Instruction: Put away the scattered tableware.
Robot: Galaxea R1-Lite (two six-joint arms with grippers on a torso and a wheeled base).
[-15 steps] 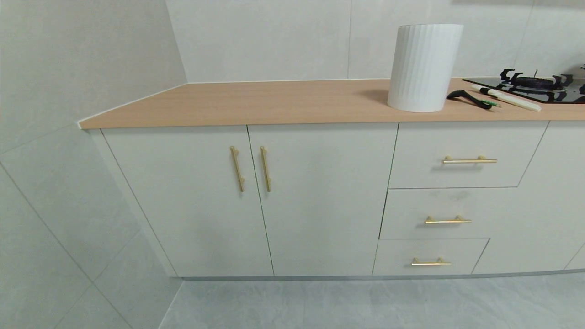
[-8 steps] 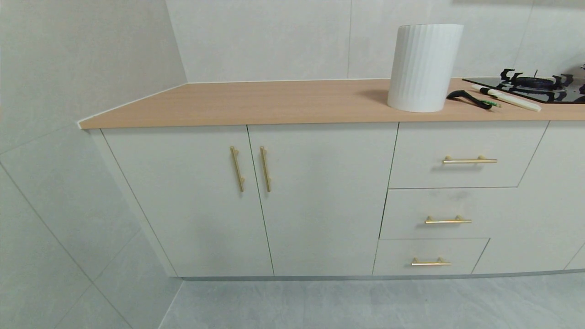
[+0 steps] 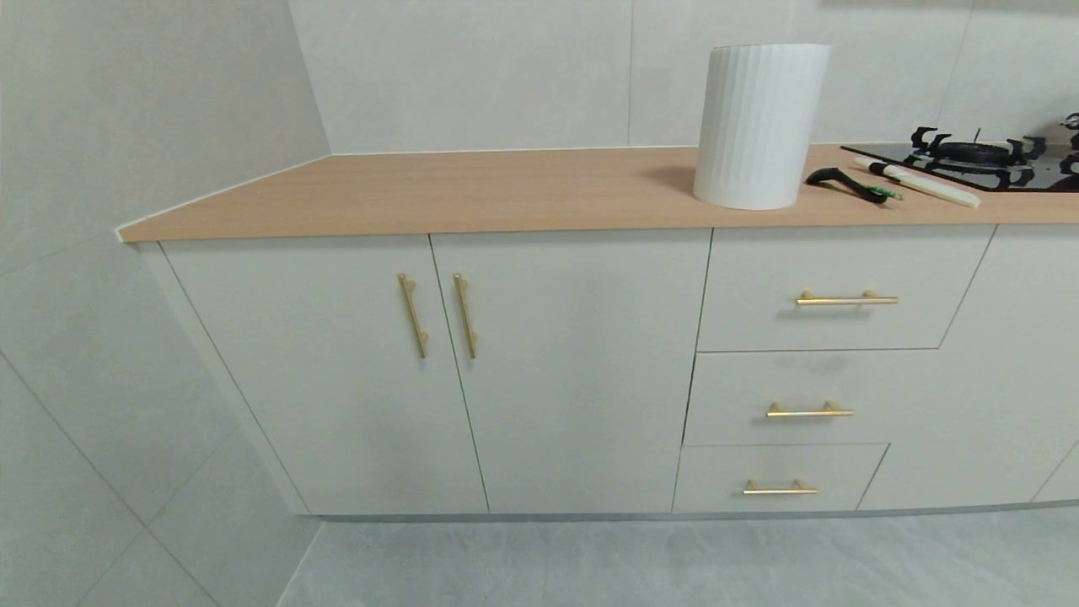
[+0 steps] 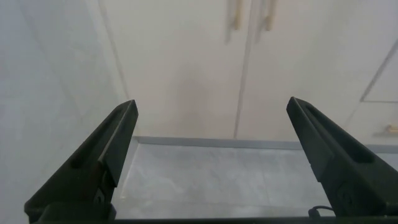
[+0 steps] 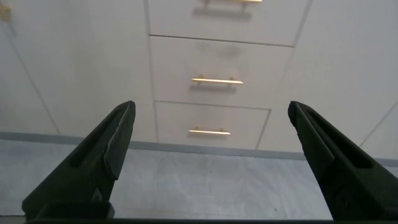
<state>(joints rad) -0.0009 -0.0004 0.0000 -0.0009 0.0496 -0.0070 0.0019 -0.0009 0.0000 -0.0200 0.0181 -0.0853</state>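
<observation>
A black-handled utensil [image 3: 834, 179] and a white-handled utensil [image 3: 923, 182] lie loose on the wooden surface [image 3: 472, 190] beside the ribbed white holder [image 3: 759, 126], by the gas hob [image 3: 978, 156], and are likely meant for that holder. Both arms hang low, well below them. The left end effector [image 4: 211, 107] faces the cupboard doors [image 4: 186, 68] and the right end effector [image 5: 211, 109] the drawers [image 5: 214, 62], each with fingers [image 4: 102, 162] wide apart and empty, probably a travel pose.

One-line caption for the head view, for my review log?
Ribbed white canister, black utensil and white utensil on the countertop beside the hob.
</observation>
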